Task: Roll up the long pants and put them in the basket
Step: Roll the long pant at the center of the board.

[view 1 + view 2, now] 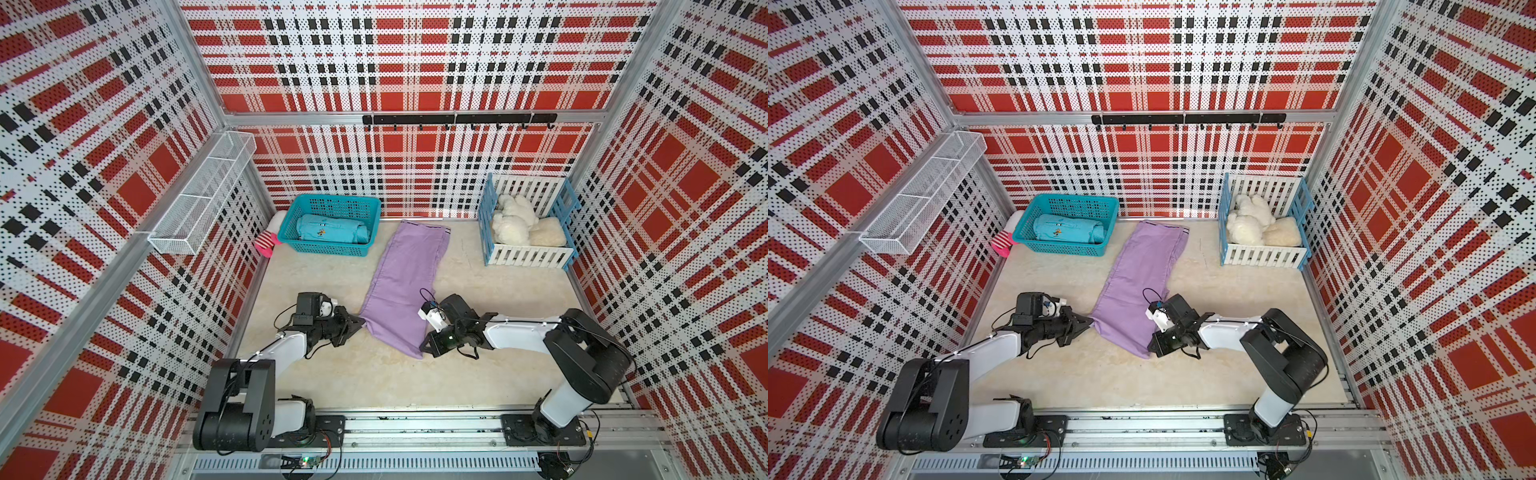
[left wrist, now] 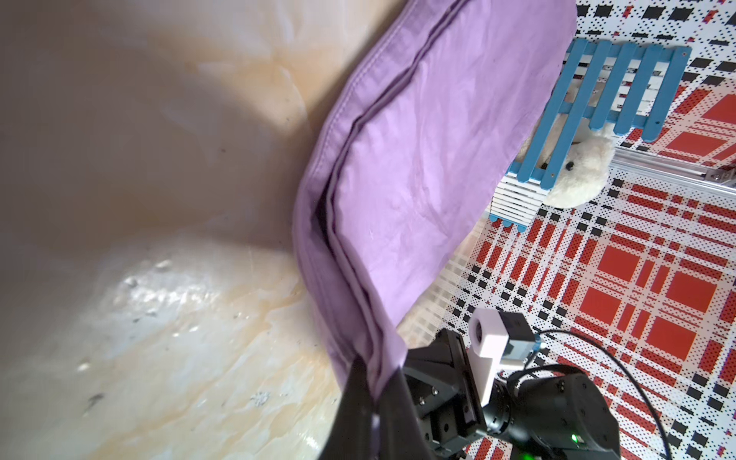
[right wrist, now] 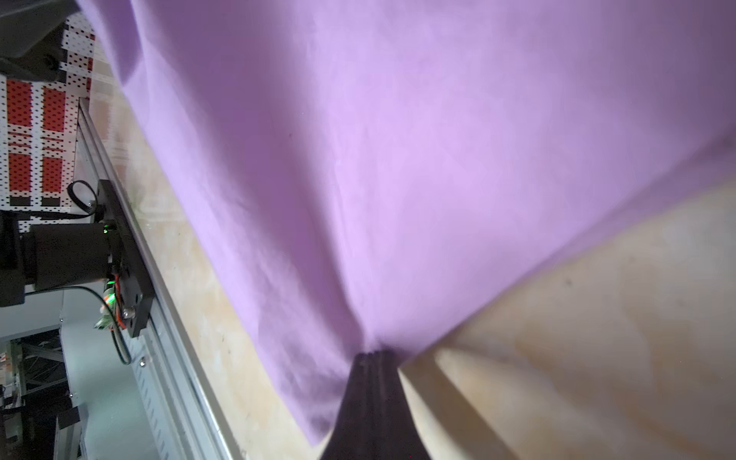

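— Located the lilac, thin-cloth long pants (image 1: 405,282)?
— Found flat at mid-frame in both top views, striped waistband (image 1: 426,227) uppermost, hem (image 1: 390,338) lowermost.
— Checked the claws?
— Saw the black left gripper (image 1: 361,322) pinched onto the hem's left corner, the black right gripper (image 1: 424,348) clamped onto its right corner.
— Judged the step?
— Start of the roll: hem seized, nothing rolled yet. Next called for lifting both corners together and turning them evenly toward the waistband.

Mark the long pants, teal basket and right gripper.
long pants (image 1: 405,274), in a top view, middle of the flat legs.
teal basket (image 1: 328,248), in a top view, front wall.
right gripper (image 3: 373,356), right wrist view, between the tips pinching the cloth.
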Controlling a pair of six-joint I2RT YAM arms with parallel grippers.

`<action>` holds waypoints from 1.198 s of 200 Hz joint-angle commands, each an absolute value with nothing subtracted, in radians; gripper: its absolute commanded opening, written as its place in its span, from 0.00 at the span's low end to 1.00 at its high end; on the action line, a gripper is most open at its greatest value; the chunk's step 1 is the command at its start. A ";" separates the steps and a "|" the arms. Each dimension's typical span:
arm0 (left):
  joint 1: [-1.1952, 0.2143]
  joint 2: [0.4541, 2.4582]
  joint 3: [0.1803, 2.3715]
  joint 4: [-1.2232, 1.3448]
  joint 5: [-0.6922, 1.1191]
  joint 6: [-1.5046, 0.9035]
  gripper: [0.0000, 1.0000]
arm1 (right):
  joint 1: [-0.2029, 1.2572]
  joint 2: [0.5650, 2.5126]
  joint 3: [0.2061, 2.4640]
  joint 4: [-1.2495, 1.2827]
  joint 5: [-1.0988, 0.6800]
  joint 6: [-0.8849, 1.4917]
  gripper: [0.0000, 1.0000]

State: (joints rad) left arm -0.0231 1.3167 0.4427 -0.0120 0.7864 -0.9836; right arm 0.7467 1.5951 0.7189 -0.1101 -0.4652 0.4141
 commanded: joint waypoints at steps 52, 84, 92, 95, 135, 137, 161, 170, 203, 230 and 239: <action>-0.002 1.365 0.463 0.029 0.803 -0.971 0.00 | 0.974 1.535 0.894 -0.342 -0.123 0.203 0.55; -0.001 1.358 0.461 0.029 0.808 -0.973 0.00 | 1.078 1.648 0.959 -0.371 0.097 0.160 0.54; -0.001 1.356 0.460 0.029 0.807 -0.973 0.00 | 1.103 1.672 0.973 -0.374 0.141 0.147 0.54; -0.001 1.356 0.459 0.029 0.809 -0.974 0.00 | 1.112 1.683 0.981 -0.380 0.157 0.145 0.54; 0.003 1.353 0.453 0.031 0.813 -0.973 0.00 | 1.176 1.765 1.026 -0.417 0.333 0.124 0.54; 0.002 1.353 0.453 0.031 0.813 -0.973 0.00 | 1.177 1.771 1.025 -0.417 0.339 0.125 0.54; 0.004 1.353 0.452 0.031 0.817 -0.974 0.00 | 1.183 1.787 1.013 -0.416 0.415 0.121 0.34; 0.005 1.354 0.451 0.031 0.819 -0.977 0.00 | 1.182 1.778 1.000 -0.405 0.419 0.102 0.17; 0.009 1.371 0.452 0.031 0.817 -0.977 0.00 | 1.131 1.726 0.971 -0.369 0.335 0.015 0.00; 0.011 1.391 0.466 0.031 0.818 -0.974 0.00 | 1.033 1.686 0.968 -0.342 0.140 -0.060 0.00; 0.015 1.398 0.471 0.031 0.819 -0.974 0.00 | 0.997 1.678 0.978 -0.345 0.076 -0.084 0.00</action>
